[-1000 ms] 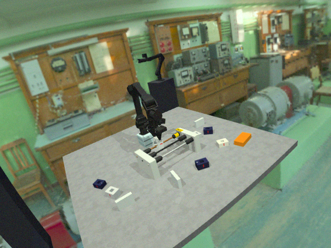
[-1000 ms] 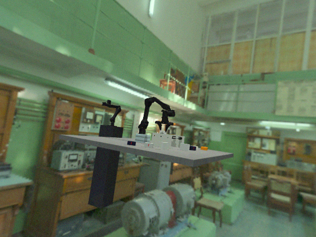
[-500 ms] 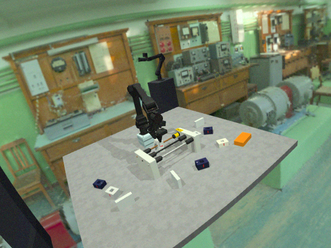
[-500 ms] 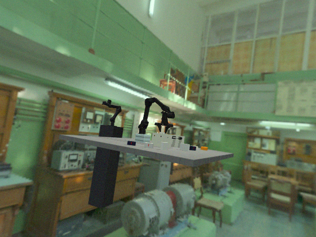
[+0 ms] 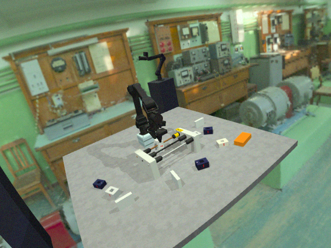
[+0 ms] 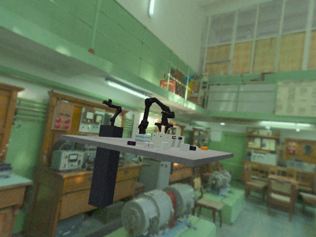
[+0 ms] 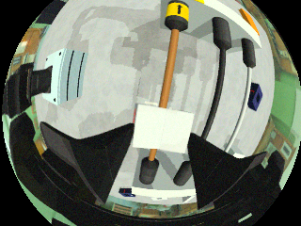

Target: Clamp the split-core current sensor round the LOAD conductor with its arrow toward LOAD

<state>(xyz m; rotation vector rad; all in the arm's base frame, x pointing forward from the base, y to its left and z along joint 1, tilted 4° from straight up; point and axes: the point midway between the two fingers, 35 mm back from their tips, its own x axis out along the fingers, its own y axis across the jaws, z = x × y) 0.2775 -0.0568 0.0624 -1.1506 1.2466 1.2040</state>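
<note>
My gripper [image 5: 159, 138] [image 6: 162, 129] [image 7: 162, 133] is shut on the white split-core sensor [image 5: 160, 145] [image 7: 162, 127]. It holds the sensor over the orange conductor [image 5: 167, 139] [image 7: 168, 66], which runs in under the sensor's far edge and out at its near edge. That conductor ends in a yellow cap [image 5: 175, 135] [image 7: 177, 13] next to the yellow LOAD label [image 5: 179, 129]. I see no arrow on the sensor's blank top face in the wrist view. I cannot tell whether the sensor is latched.
Two more conductors [image 5: 170, 146] [image 7: 218, 82] lie parallel in the white rack [image 5: 148, 163]. A pale grey box [image 5: 145, 139] [image 7: 66, 75] stands at the arm's base. Navy blocks [image 5: 201, 163], white blocks [image 5: 222, 142], white slabs [image 5: 176, 179] and an orange block [image 5: 242, 139] are scattered on the table.
</note>
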